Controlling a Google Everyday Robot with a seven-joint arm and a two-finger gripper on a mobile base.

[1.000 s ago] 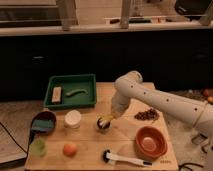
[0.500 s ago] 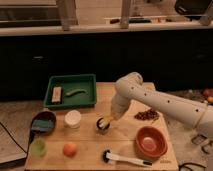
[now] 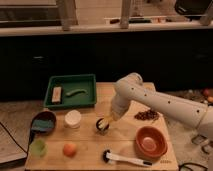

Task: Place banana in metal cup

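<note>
The metal cup [image 3: 101, 126] is small, dark and round, and stands near the middle of the wooden table [image 3: 90, 157]. My gripper [image 3: 106, 121] is at the end of the white arm, which comes in from the right. It hangs directly over the cup and touches or nearly touches its rim. A small patch of yellow at the gripper's tip, over the cup's mouth, looks like the banana [image 3: 105, 122]. The gripper and cup hide most of it, so I cannot tell whether it is held or lying in the cup.
A green tray [image 3: 88, 101] at the back left holds a green curved vegetable [image 3: 76, 92] and a small block [image 3: 56, 92]. A white round container [image 3: 73, 118] stands left of the cup. There is also a dark bowl [image 3: 42, 122], a green cup [image 3: 38, 147], an orange fruit [image 3: 70, 149], an orange bowl [image 3: 151, 142] and a brush [image 3: 125, 158].
</note>
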